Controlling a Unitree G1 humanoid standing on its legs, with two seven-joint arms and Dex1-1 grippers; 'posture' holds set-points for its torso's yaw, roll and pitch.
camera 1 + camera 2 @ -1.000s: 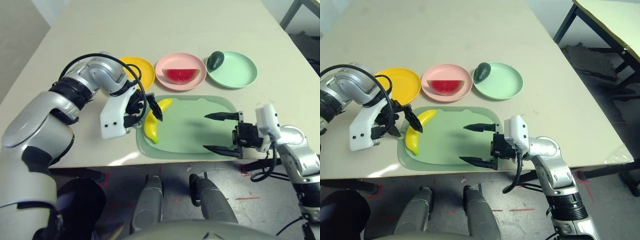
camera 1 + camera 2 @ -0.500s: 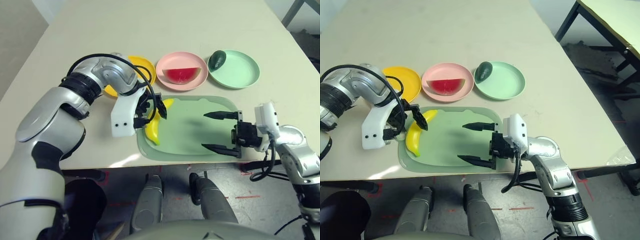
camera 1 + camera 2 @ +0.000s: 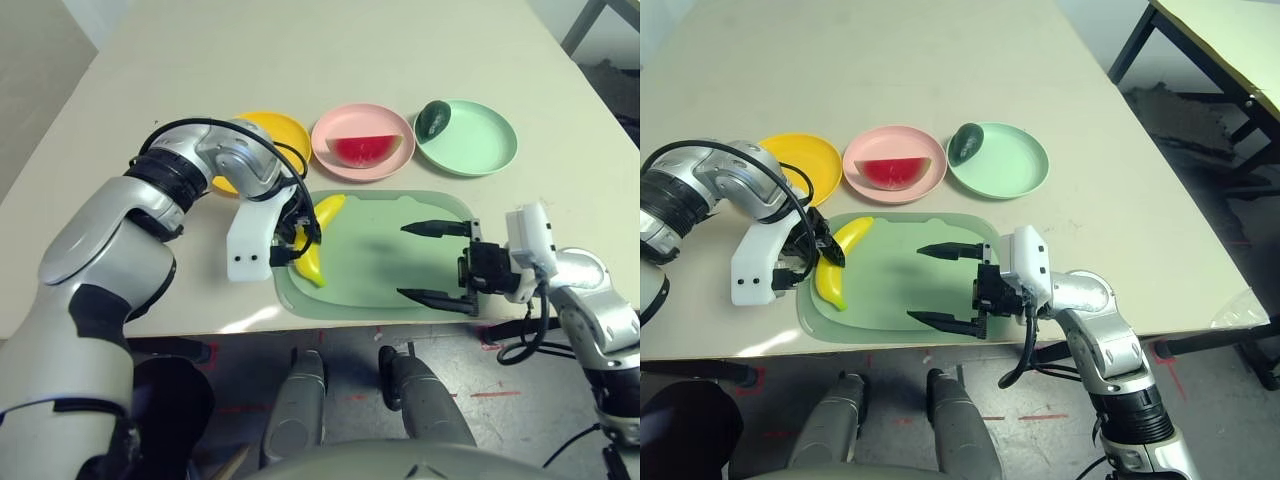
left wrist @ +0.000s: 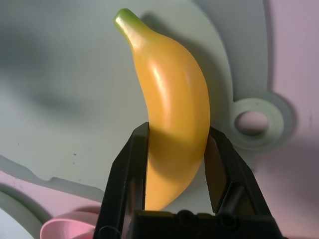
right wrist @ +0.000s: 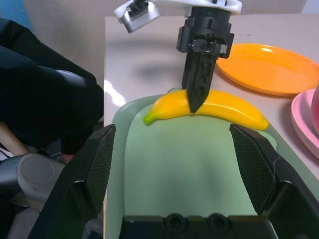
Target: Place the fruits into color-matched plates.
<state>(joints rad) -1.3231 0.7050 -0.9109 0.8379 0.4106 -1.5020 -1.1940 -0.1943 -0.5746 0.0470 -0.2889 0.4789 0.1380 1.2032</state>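
1. Left tool (image 3: 300, 240) was seen pointing steeply down, fingers clamped on both sides of the banana (image 3: 313, 243) near its middle.
2. Banana was seen lying on the pale-green mat (image 3: 380, 250), at the mat's left end, green tip toward the near edge.
3. Right tool (image 3: 432, 262) was held level over the mat's right part, pointing left, fingers spread wide, nothing gripped.
4. Yellow-orange plate (image 3: 275, 133) was located just behind the left arm, partly hidden by it, no fruit visible on the exposed part.
5. Watermelon wedge (image 3: 366, 150) was seen resting in the pink plate (image 3: 330, 135), the middle of the row.
6. Avocado (image 3: 432, 119) was seen on the left rim area of the mint-green plate (image 3: 480, 145).
7. All three plates were lined up on the worktop (image 3: 300, 50) behind the mat.
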